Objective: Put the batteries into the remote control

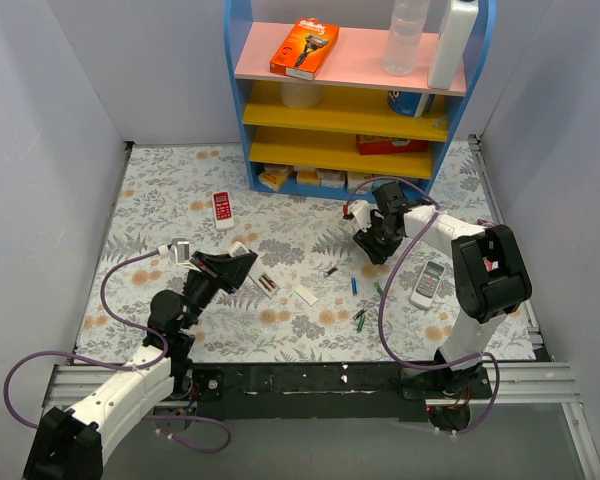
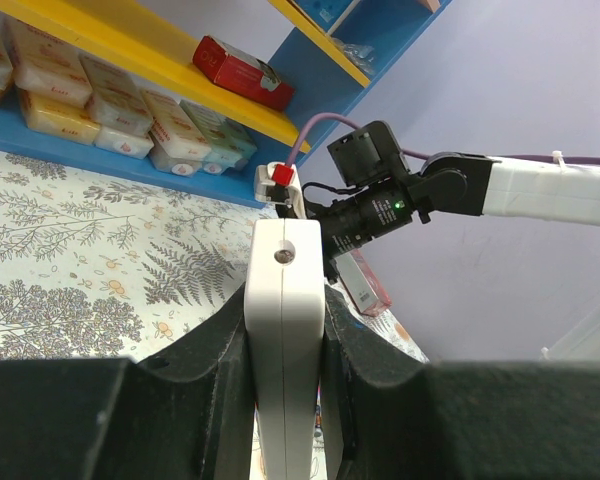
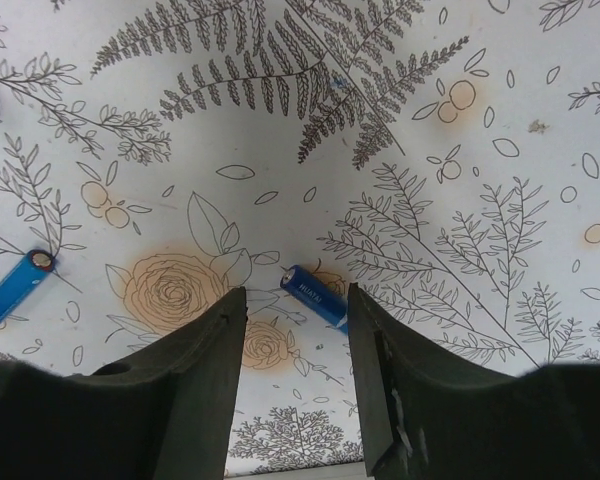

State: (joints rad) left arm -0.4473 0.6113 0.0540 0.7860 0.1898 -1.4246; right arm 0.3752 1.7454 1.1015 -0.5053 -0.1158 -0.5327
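Note:
My left gripper (image 1: 227, 268) (image 2: 285, 335) is shut on the remote control (image 2: 283, 300). The remote is white, seen edge-on between the black fingers, and held above the mat at the left. My right gripper (image 1: 373, 244) (image 3: 295, 300) hangs open just above the mat at the right of centre. A blue battery (image 3: 315, 293) lies flat between its fingertips, close to the right finger. A second blue battery (image 3: 14, 288) lies off to the left. More batteries are scattered mid-table: a dark one (image 1: 331, 270), a blue one (image 1: 354, 285) and a green one (image 1: 378, 290).
A short red-and-white remote (image 1: 222, 210) lies at the back left. A grey-white remote (image 1: 428, 283) rests by the right arm. A small white flat piece (image 1: 304, 295) lies mid-table. The blue and yellow shelf (image 1: 340, 110) stands at the back, and the side walls are close.

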